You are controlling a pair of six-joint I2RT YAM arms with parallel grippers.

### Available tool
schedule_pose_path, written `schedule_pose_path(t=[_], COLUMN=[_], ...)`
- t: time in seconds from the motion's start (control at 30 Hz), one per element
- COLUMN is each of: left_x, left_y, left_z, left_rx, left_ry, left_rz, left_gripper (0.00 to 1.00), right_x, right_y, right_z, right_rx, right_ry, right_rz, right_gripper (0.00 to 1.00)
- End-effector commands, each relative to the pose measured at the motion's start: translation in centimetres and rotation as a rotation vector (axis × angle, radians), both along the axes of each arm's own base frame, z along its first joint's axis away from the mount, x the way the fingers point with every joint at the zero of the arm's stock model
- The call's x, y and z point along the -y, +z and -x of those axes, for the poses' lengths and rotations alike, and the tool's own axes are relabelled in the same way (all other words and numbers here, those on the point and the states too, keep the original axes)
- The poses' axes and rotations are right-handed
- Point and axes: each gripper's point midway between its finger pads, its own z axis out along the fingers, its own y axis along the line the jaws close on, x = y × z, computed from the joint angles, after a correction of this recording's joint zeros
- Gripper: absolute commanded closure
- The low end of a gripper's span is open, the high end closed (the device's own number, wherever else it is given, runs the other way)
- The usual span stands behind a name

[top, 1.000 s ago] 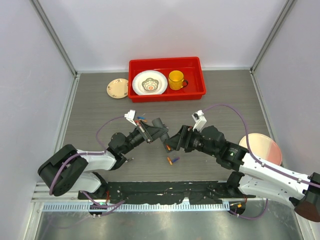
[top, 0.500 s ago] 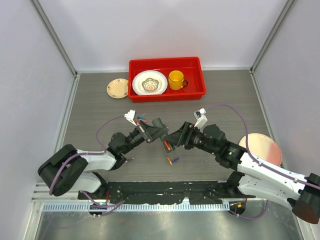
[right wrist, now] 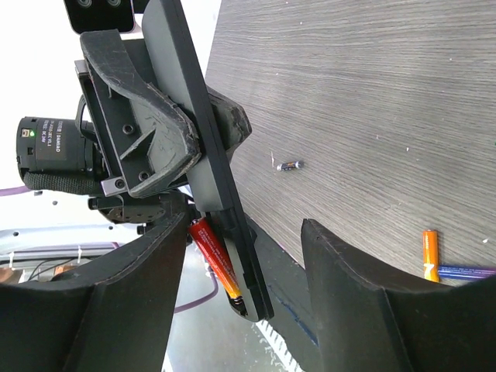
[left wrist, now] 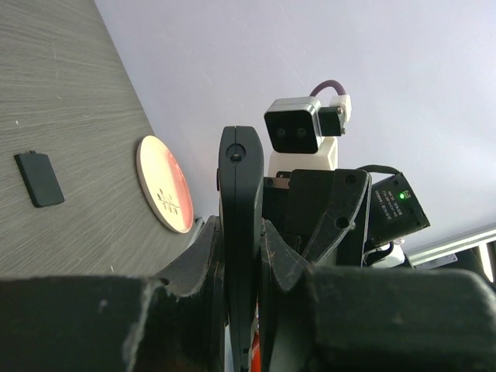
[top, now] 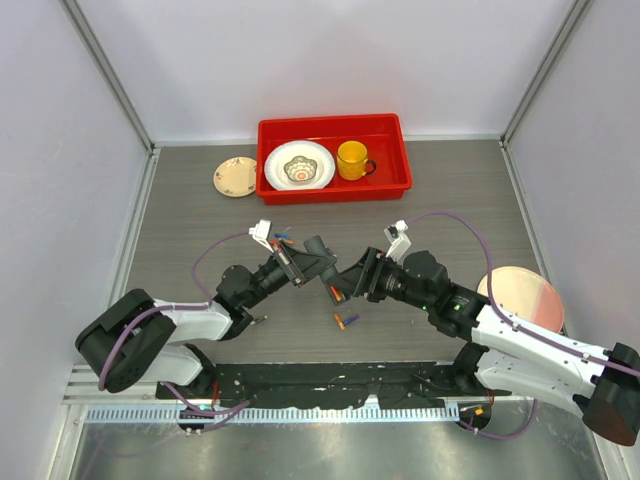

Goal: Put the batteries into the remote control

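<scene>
My left gripper [left wrist: 242,310] is shut on the remote control [left wrist: 236,201], a slim black bar held on edge above the table. In the right wrist view the remote control [right wrist: 203,155] has its battery bay uncovered at the lower end, and a red-orange battery [right wrist: 215,260] lies in it. My right gripper [right wrist: 240,298] is open, with one finger on each side of that end; the left finger sits close against the battery. From above, both grippers meet at mid-table around the remote control [top: 325,283]. Loose batteries, orange [right wrist: 430,254] and blue-purple [right wrist: 465,272], lie on the table.
A small dark battery [right wrist: 291,165] lies alone on the table. The black battery cover [left wrist: 39,178] lies flat near a pink plate [top: 520,298]. A red bin [top: 390,182] with a bowl and a yellow cup stands at the back, next to a small plate [top: 235,177].
My right gripper has shifted slightly left towards the remote's lower end and its jaws have narrowed a little. The left arm has stayed still.
</scene>
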Motion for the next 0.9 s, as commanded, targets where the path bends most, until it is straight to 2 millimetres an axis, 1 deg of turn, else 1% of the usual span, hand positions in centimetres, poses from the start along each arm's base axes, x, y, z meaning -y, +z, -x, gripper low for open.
schedule_pose_path(t=[0.0,0.4,0.6,0.8,0.87], left_x=[-1.5,-1.5,-1.6,-1.4,-1.4], left_y=[7.8,7.9,8.1,7.9,7.8], left_z=[1.2,1.2,1.1,1.1,1.2], left_rx=[0.237,0.239,0.241,0.239,0.239], left_ry=[0.022,0.025,0.028,0.022,0.021], left_rz=[0.211,0.215,0.217,0.211,0.211], left_gripper=[1.0,1.0,1.0,1.0,1.0], right_x=[-0.3,-0.2,-0.2,-0.3,-0.3], right_y=[1.2,0.8,0.5,0.9,1.6], right_z=[-0.2,-0.2,-0.1,-0.1,-0.1], right_rx=[0.027,0.016,0.011,0.018,0.029], right_ry=[0.005,0.003,0.008,0.014,0.013], right_rz=[-0.049,-0.055,-0.057,-0.06,-0.067], right_gripper=[0.35,0.4,0.4,0.34,0.33])
